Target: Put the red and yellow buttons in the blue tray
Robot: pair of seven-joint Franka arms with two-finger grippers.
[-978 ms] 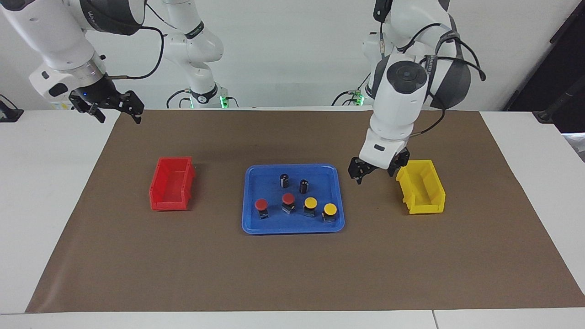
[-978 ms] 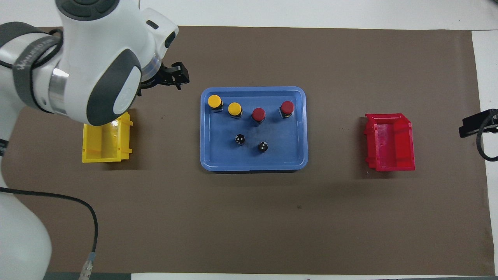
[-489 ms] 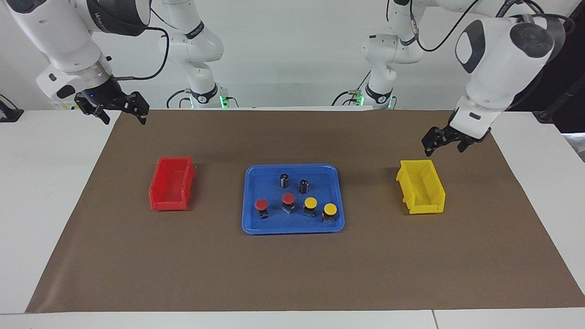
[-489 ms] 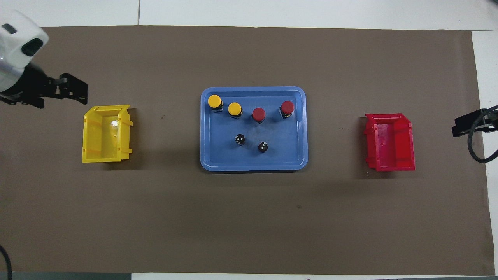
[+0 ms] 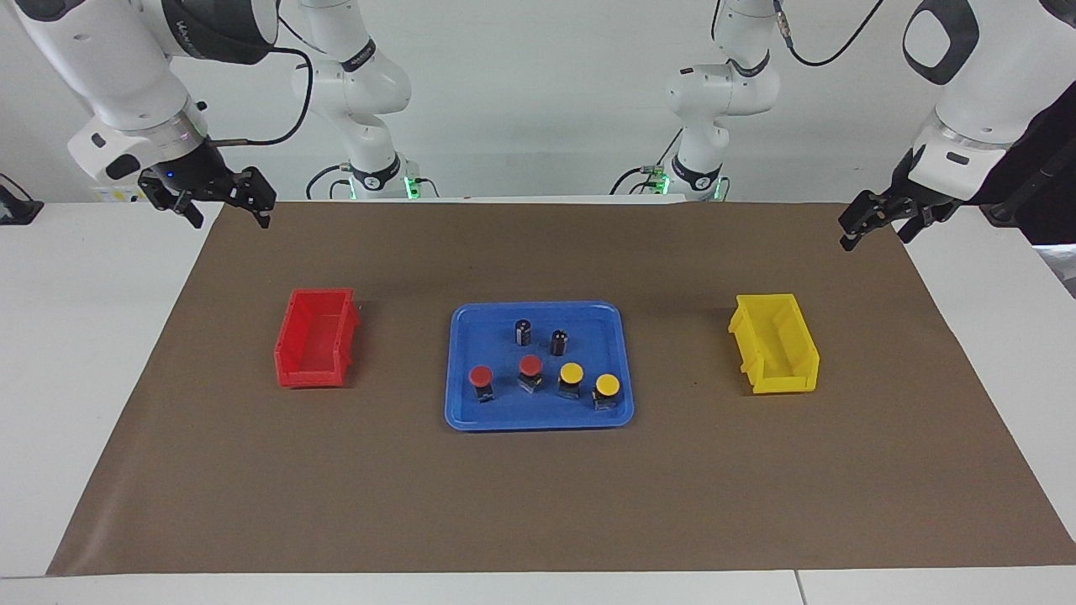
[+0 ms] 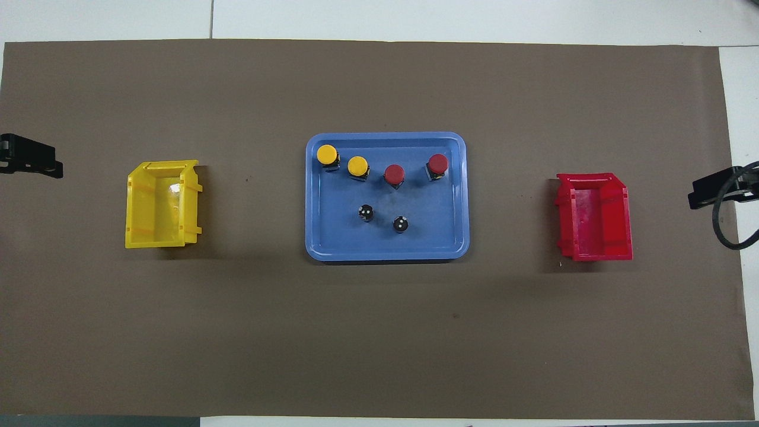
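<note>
From across the counter both arms show raised; from above only tips. Left gripper [image 5: 874,221] and right gripper [image 5: 214,200] jaws released, well apart from the blue tray [image 5: 471,416] between them.

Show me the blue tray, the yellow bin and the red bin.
blue tray [image 5: 538,418], facing view, on its rim.
yellow bin [image 5: 792,385], facing view, on its outer wall.
red bin [image 6: 596,254], overhead view, on its wall.

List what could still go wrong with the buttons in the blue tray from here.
1. The four capped buttons stand close in a row in the blue tray; the yellow pair stand a small gap apart, so regrasping one may tip the other.
2. Two dark cylinders share the tray and could be mistaken for buttons.
3. Both grippers, left and right, hang at the mat's ends; a low sweep inward could hit the yellow bin or red bin.
</note>
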